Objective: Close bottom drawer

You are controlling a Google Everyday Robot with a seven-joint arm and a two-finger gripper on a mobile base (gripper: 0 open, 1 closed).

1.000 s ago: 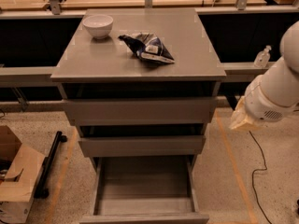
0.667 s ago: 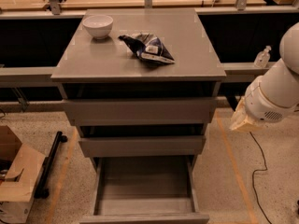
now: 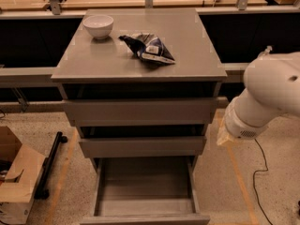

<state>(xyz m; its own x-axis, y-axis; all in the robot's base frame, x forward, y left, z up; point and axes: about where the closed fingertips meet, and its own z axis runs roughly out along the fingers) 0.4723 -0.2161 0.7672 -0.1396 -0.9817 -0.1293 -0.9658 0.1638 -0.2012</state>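
The bottom drawer [image 3: 145, 218] is the lowest of the grey cabinet's three. It is pulled far out toward me, and its plain grey box interior [image 3: 145, 182] is bare. Its flat front lies at the bottom edge of the camera view. My white arm [image 3: 267, 97] hangs at the right of the cabinet, level with the middle drawer and apart from it. My gripper is in view at the arm's lower end.
The middle drawer [image 3: 143, 146] and top drawer [image 3: 140, 110] stand slightly out. On the cabinet top [image 3: 93, 60] sit a white bowl [image 3: 98, 26] and a dark snack bag [image 3: 149, 48]. A cardboard box [image 3: 16, 177] and a black bar [image 3: 50, 165] lie at the left; a cable [image 3: 260, 172] at the right.
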